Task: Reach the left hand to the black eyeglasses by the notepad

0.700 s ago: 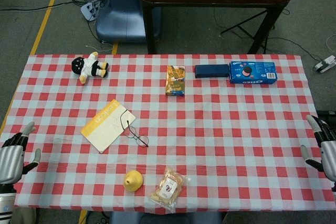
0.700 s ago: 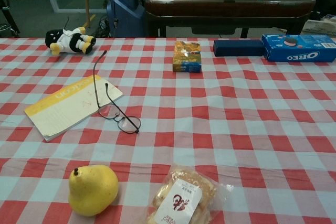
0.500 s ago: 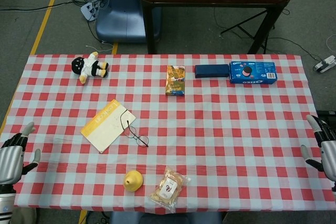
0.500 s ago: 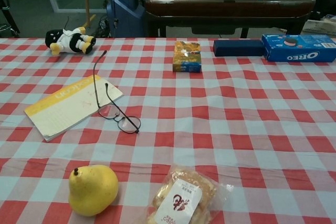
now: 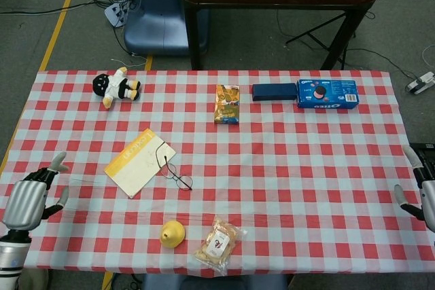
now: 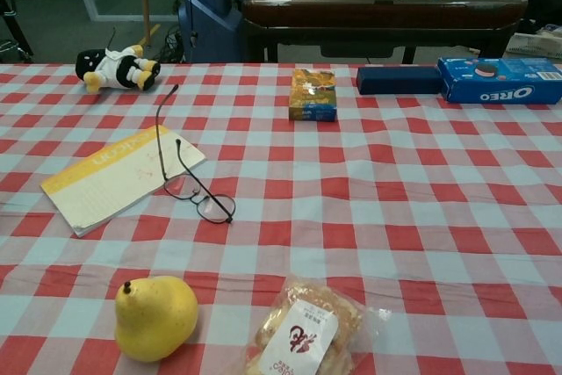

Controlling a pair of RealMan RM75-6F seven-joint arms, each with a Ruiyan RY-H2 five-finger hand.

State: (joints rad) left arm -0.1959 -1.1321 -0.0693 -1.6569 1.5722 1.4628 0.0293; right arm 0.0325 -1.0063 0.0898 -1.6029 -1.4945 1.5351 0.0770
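Black thin-framed eyeglasses [image 5: 174, 168] lie on the checked cloth at the right edge of a yellow-and-white notepad [image 5: 138, 161], one arm resting over the pad. The chest view shows the eyeglasses [image 6: 189, 183] beside the notepad [image 6: 118, 176] with one arm sticking up. My left hand [image 5: 32, 195] is over the table's left edge, fingers apart, holding nothing, well left of the pad. My right hand [image 5: 421, 191] is at the right edge, fingers spread, empty. Neither hand appears in the chest view.
A yellow pear [image 5: 172, 233] and a snack packet [image 5: 219, 242] lie near the front edge. A plush toy [image 5: 116, 87] sits back left. A small box [image 5: 227, 104], a dark blue case [image 5: 274, 92] and an Oreo pack [image 5: 327, 94] line the back.
My left hand has moved right and a little forward, in over the table's left edge. My right hand has barely moved. The objects have not moved.
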